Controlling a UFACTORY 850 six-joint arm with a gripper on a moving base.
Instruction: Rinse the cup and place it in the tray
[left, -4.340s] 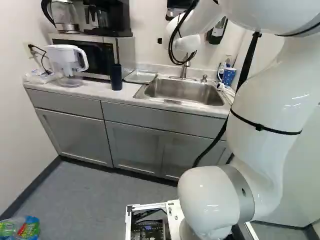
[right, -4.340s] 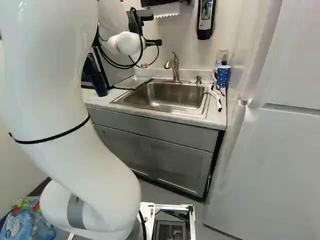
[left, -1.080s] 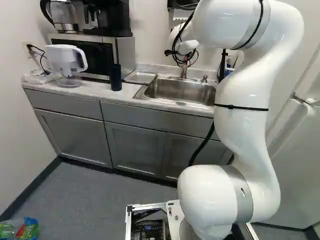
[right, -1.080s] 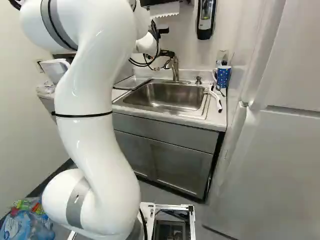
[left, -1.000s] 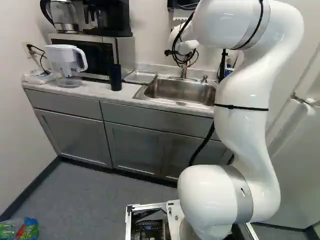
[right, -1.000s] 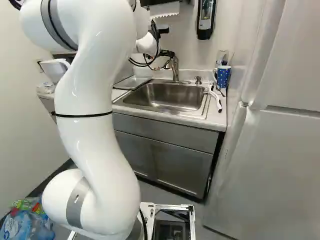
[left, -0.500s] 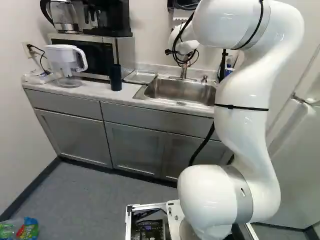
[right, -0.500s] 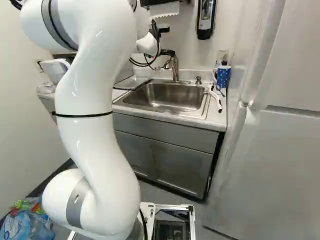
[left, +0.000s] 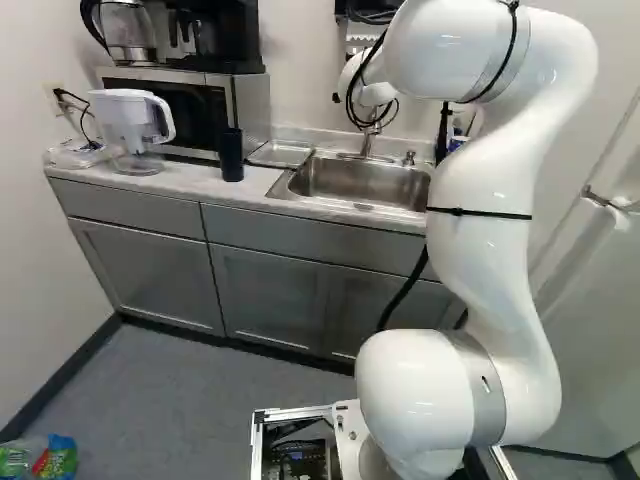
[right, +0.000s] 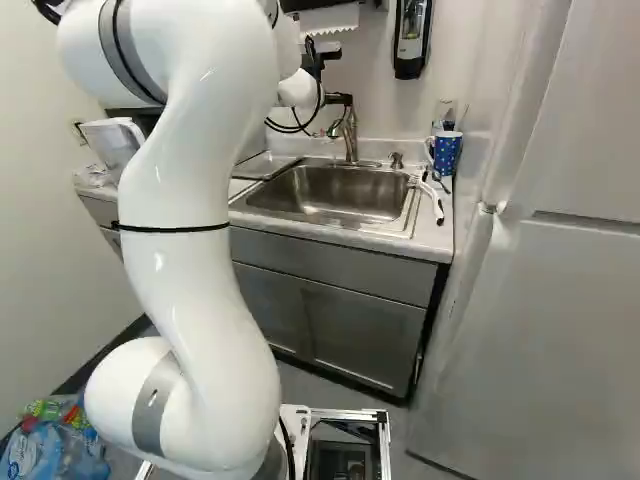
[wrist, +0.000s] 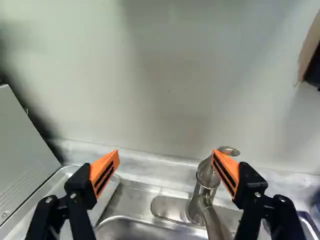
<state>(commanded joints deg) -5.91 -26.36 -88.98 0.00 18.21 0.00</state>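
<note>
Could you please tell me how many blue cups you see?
2: one tumbler by the microwave and one dotted mug right of the sink in the right base view; the arm may hide others.

No text can be read with certainty. On the plastic-wrapped pack (right: 40, 452) at the lower left of the right base view, pale lettering is seen, but its words cannot be made out; no number or sign is readable.

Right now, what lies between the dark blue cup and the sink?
The metal tray lies between the cup and the sink, with bare countertop nearer the robot; the left base view shows it.
</note>
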